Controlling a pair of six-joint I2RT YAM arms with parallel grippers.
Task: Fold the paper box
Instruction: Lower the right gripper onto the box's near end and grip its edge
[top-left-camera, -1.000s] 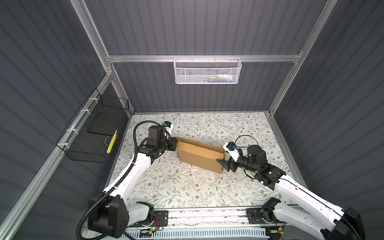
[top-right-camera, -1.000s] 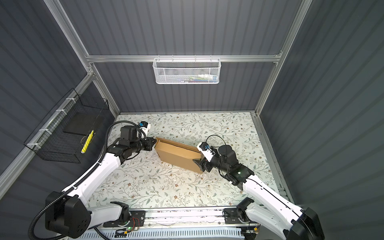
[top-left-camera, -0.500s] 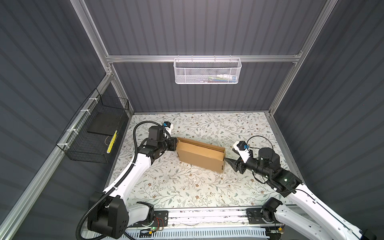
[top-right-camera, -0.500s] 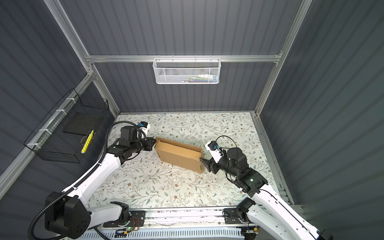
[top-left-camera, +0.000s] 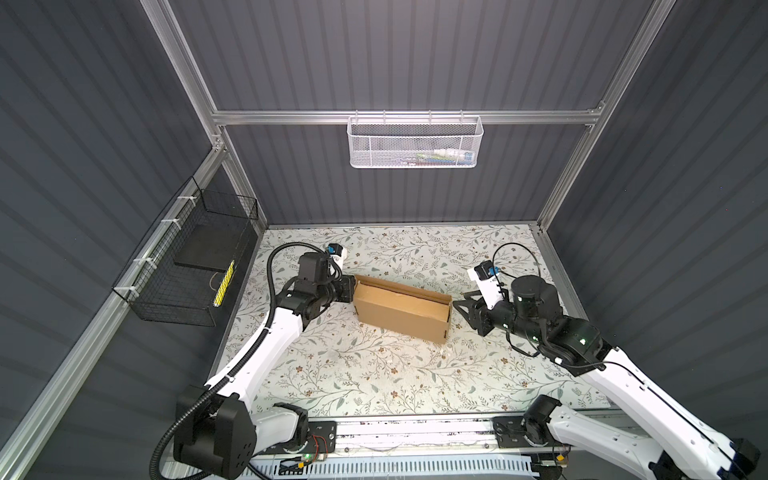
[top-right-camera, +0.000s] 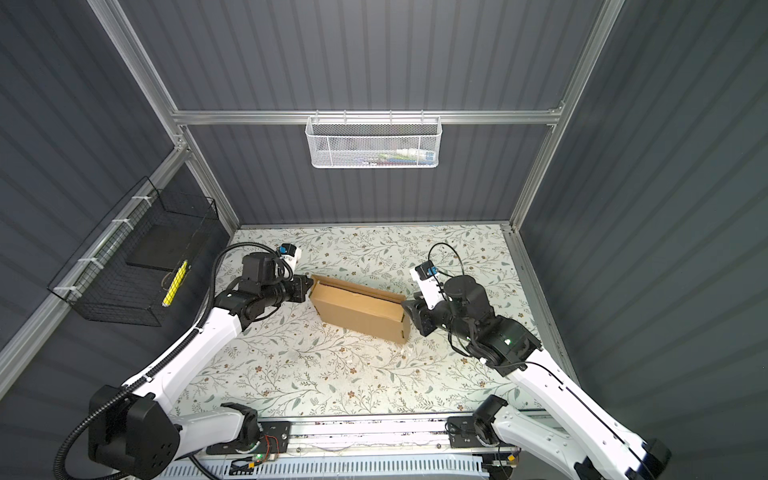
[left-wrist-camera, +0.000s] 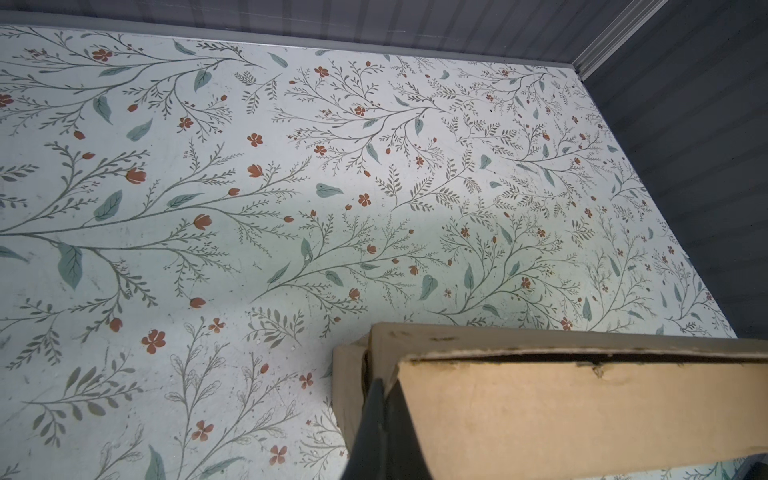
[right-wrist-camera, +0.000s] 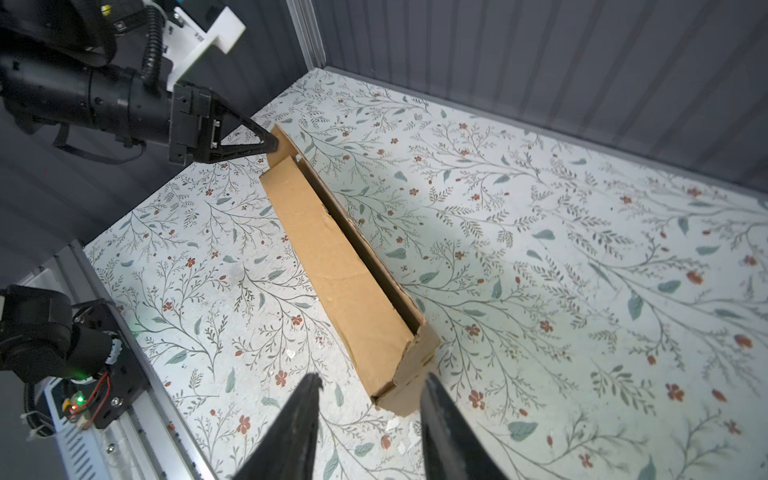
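Note:
The paper box (top-left-camera: 401, 307) (top-right-camera: 357, 309) is a long brown cardboard box lying slantwise mid-table. Its lid (right-wrist-camera: 340, 274) is down, with a dark slit along the back edge. My left gripper (top-left-camera: 353, 289) (top-right-camera: 309, 284) is shut, its tips (right-wrist-camera: 272, 145) pressed against the flap at the box's left end. In the left wrist view the box (left-wrist-camera: 582, 415) fills the corner behind the closed fingers (left-wrist-camera: 376, 411). My right gripper (top-left-camera: 459, 305) (right-wrist-camera: 372, 377) is open just off the box's right end, one finger on each side of that corner, touching nothing.
A white mesh basket (top-left-camera: 415, 143) hangs on the back rail and a black wire basket (top-left-camera: 187, 270) on the left wall. Small white scraps (right-wrist-camera: 392, 424) lie on the floral table by the box's right end. The arms' rail (top-left-camera: 415, 432) runs along the front edge.
My right gripper has come off the box's right end and drawn back, and its jaws have narrowed. The left gripper and the box have stayed put.

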